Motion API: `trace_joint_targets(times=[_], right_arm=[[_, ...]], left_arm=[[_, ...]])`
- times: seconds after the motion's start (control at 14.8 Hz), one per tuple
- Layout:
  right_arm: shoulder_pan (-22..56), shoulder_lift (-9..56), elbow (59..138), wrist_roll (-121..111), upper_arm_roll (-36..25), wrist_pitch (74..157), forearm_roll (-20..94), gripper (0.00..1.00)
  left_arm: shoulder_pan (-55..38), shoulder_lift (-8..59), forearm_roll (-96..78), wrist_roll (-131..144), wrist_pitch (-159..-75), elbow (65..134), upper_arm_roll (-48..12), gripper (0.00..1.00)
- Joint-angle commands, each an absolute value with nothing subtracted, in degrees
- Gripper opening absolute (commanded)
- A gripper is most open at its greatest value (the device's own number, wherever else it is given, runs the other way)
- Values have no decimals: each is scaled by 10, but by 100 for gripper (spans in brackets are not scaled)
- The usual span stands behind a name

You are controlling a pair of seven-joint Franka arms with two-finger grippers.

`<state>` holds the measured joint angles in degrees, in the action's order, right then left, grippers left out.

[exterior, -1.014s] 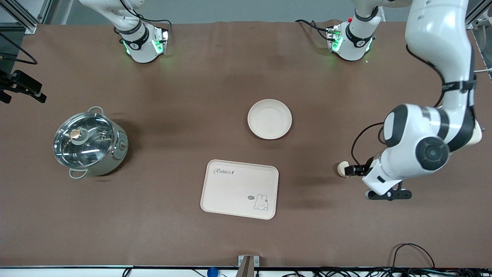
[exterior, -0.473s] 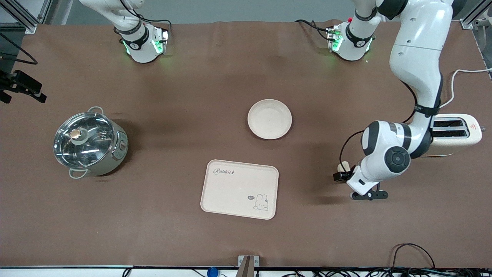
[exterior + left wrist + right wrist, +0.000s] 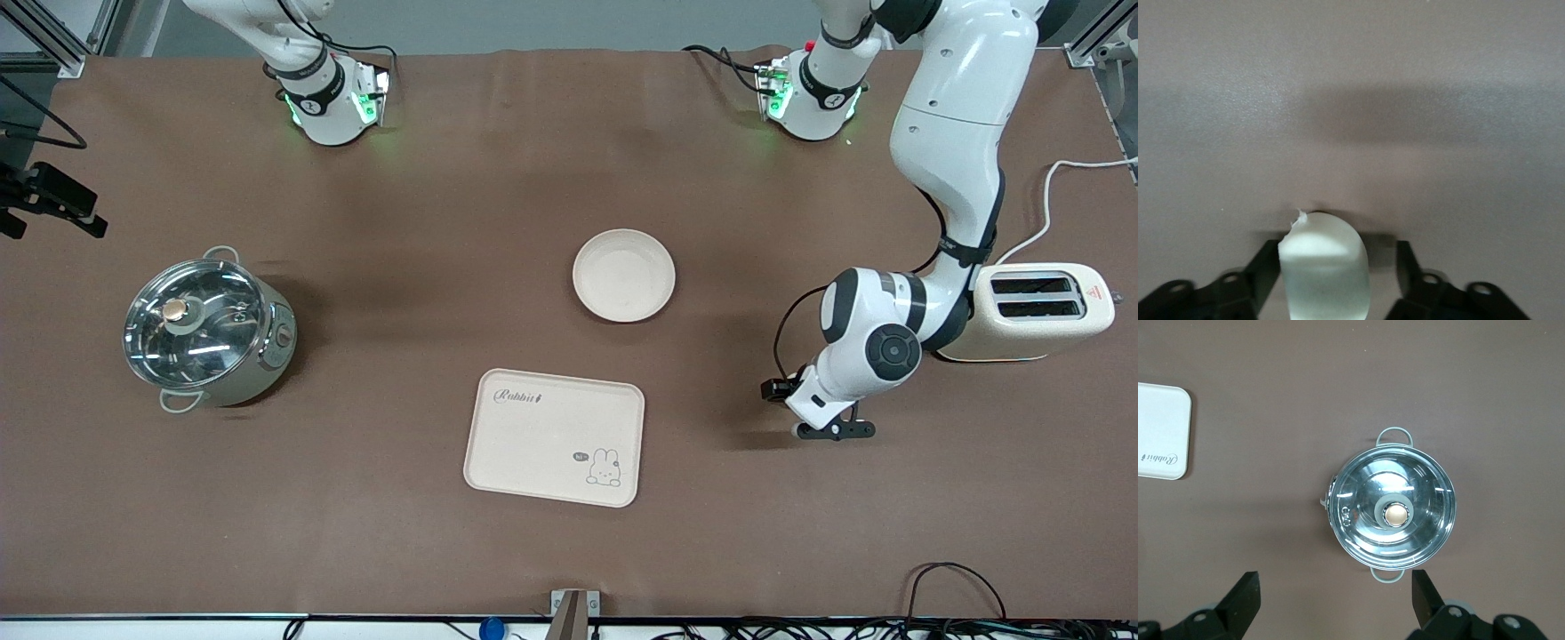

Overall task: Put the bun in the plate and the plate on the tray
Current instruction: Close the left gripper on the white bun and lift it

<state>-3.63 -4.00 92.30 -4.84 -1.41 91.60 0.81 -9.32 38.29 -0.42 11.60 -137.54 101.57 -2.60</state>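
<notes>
The bun [image 3: 1325,267], a pale smooth lump, lies on the brown table between the fingers of my left gripper [image 3: 1338,252]. One finger [image 3: 1268,263] touches it and the other [image 3: 1405,260] stands a little apart, so the gripper is open around it. In the front view my left gripper [image 3: 775,388] is low at the table toward the left arm's end, and the hand hides the bun. The round plate [image 3: 623,275] is empty at mid-table. The Rabbit tray [image 3: 554,436] lies nearer the camera than the plate. My right gripper [image 3: 1335,583] is open and empty, high over the pot.
A lidded steel pot [image 3: 206,331] stands toward the right arm's end and also shows in the right wrist view [image 3: 1391,513]. A cream toaster [image 3: 1040,311] with a white cord stands beside the left arm's elbow. A corner of the tray [image 3: 1161,430] shows in the right wrist view.
My left arm has swung down and in, uncovering the toaster. Its gripper has slid over the bun, which showed beside the fingers before and is now between them.
</notes>
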Motion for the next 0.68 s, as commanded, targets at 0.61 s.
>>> trace_joint_targets(times=[0.61], right_arm=[[-44,-46,929,-46,-11,918,14,100]], left_arm=[[-100,324,1,223,-1318,1039,-94,44]])
